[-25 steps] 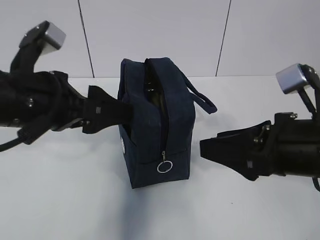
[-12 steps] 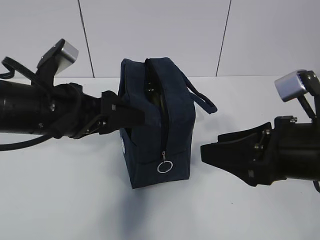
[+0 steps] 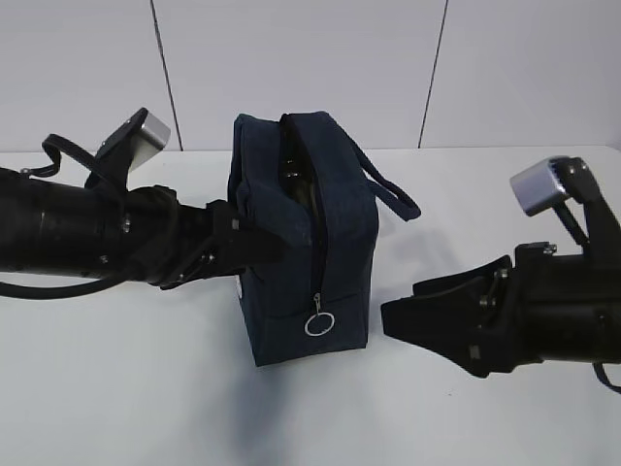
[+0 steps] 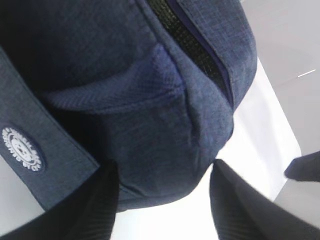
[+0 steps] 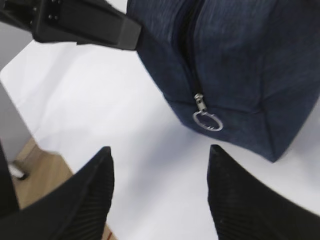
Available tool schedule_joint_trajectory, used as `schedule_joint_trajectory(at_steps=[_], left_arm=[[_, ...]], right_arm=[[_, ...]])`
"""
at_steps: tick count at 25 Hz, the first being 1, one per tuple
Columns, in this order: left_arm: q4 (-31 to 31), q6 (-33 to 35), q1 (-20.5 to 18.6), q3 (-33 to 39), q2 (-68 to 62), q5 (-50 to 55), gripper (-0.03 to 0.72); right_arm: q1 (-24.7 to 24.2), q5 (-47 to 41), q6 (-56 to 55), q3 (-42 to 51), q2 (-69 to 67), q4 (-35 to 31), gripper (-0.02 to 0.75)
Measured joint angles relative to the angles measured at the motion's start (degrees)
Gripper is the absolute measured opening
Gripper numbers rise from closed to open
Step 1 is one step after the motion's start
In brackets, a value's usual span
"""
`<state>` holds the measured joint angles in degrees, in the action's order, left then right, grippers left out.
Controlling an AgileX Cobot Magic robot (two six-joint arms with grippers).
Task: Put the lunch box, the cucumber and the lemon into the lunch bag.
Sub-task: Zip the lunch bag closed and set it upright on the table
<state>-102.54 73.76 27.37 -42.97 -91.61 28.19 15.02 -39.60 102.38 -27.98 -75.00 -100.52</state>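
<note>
1. We see the boxy dark navy fabric lunch bag (image 3: 303,243) standing upright near mid-table on the plain white table (image 3: 126,388), its top zipper run open to the near end, where the silver ring pull (image 3: 319,323) hangs low on the end wall.
2. The left gripper (image 3: 254,247) is at the bag's left side wall; in the left wrist view its black fingers (image 4: 95,197) stand spread w/ the bag's corner between them, cloth not visibly pinched, so we read it as still closing on the wall.
3. The right gripper (image 3: 393,317) sits just right of the bag, apart from it. In the right wrist view its ridged pads (image 5: 90,185) gape wide w/ nothing between them, the ring pull ahead of the gap.
4. Something dark shows thru the open mouth in the exterior view; too dim for us to name. The lunch box, cucumber and lemon aren't visible on the table in any view, so we judge they're prob. inside, though we can't confirm.
5. Handling, as we judge it: the bag is soft woven cloth, so the walls buckle under side pressure and a wall pinch gives poor control. It's likely weighted by contents.
6. Best holds, in our view: the rounded loop handle (image 3: 388,189) drooping to the right for lifting, or the ring pull for working the zipper, w/ the other arm bracing the wall. The ring is thin, loose metal, so it may swing off the pads.
</note>
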Motion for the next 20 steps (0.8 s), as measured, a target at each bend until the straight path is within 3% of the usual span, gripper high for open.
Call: schedule_joint_trajectory(at_steps=[7, 20], left_arm=[[-0.21, 0.69, 0.0, -0.89, -0.02, 0.13, 0.381], [-0.21, 0.73, 0.0, -0.94, -0.02, 0.39, 0.155]], right_arm=[[0.0, -5.32, 5.1, 0.0, -7.1, -0.27, 0.452], [0.0, -9.5, 12.04, -0.59, -13.79, -0.91, 0.451]])
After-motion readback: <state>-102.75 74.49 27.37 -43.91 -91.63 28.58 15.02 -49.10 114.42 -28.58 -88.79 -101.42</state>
